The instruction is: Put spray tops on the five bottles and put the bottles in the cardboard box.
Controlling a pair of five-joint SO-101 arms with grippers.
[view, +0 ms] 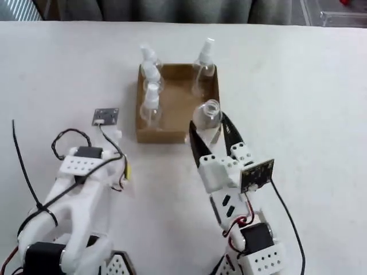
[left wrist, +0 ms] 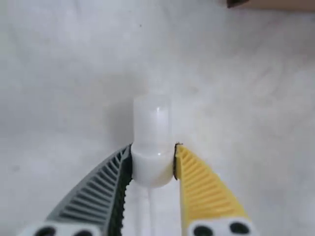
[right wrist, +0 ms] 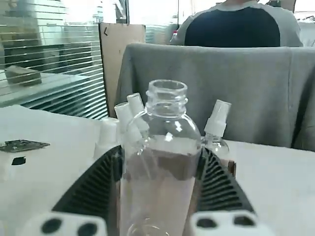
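On the left of the white table [view: 298,86], the left gripper [left wrist: 152,167] is clamped on a small white spray top [left wrist: 151,128]. Its grey and yellow ribbed fingers pinch the collar, and the rounded cap pokes out in front, low over the tabletop. The small circuit board [view: 106,116] there is that arm's own wrist camera.

In the middle sits the open cardboard box [view: 172,133]. Three capped bottles [view: 151,74] stand in a row along its left side, and a fourth capped bottle [view: 205,64] stands at its far right corner.

To the right, at the box's near right corner, the right gripper [view: 207,123] has its black fingers closed around the body of the uncapped bottle [right wrist: 166,128]. It stands upright, with its threaded neck open. I cannot tell whether it rests on anything.

The bottle looks empty, light and thin-walled, with smooth, slippery sides. I would hold it across the wide body below the shoulder, gently enough not to buckle it. The top seems stiff and tiny, and is best held by its collar, as it is.
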